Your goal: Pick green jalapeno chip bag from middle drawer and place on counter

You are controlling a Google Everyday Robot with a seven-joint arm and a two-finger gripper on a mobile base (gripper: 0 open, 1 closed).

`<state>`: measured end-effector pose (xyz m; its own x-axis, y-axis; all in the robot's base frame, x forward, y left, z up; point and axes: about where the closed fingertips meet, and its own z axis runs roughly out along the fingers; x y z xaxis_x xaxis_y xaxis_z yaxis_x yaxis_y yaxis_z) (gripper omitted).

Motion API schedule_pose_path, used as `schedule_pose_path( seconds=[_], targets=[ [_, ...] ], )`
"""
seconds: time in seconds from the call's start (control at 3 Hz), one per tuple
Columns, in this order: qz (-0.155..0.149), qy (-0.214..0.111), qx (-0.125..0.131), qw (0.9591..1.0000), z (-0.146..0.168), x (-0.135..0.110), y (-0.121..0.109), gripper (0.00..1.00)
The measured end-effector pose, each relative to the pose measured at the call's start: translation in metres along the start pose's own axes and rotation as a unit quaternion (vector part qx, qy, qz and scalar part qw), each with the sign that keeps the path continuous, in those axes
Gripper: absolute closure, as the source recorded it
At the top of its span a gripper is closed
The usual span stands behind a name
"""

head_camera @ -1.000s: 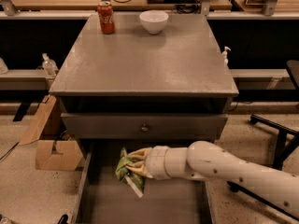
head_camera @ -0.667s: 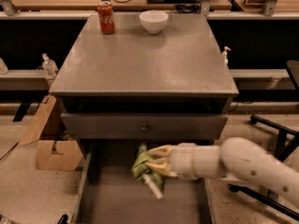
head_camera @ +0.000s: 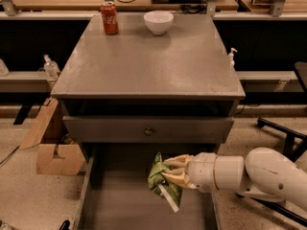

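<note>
Green jalapeno chip bag (head_camera: 156, 177) hangs crumpled over the open middle drawer (head_camera: 120, 201) floor, clamped between the fingers of the gripper (head_camera: 167, 170). Beyond the drawer, the counter (head_camera: 144, 66) holds a red soda can (head_camera: 109, 18) and a white bowl (head_camera: 159, 22).

The hand (head_camera: 169, 174), above the middle drawer (head_camera: 120, 206), covers the right side of the green jalapeno chip bag (head_camera: 156, 175); the drawer's near end and the arm (head_camera: 268, 176) are cropped; bag lettering illegible.
</note>
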<state>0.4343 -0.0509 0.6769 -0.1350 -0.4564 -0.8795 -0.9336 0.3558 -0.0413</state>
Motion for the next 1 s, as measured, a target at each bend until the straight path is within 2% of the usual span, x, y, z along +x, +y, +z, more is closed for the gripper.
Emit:
schedule_pose_path(
  seconds=[0.33,0.67,1.0],
  targets=[
    [-0.015,0.001,0.002,0.9999,-0.002,-0.025,-0.003,1.00],
    [-0.027,-0.005,0.018,0.9995,-0.022,-0.093,-0.012,1.00],
    [-0.049,-0.005,0.054,0.9973,-0.053,-0.184,-0.030,1.00]
  ],
)
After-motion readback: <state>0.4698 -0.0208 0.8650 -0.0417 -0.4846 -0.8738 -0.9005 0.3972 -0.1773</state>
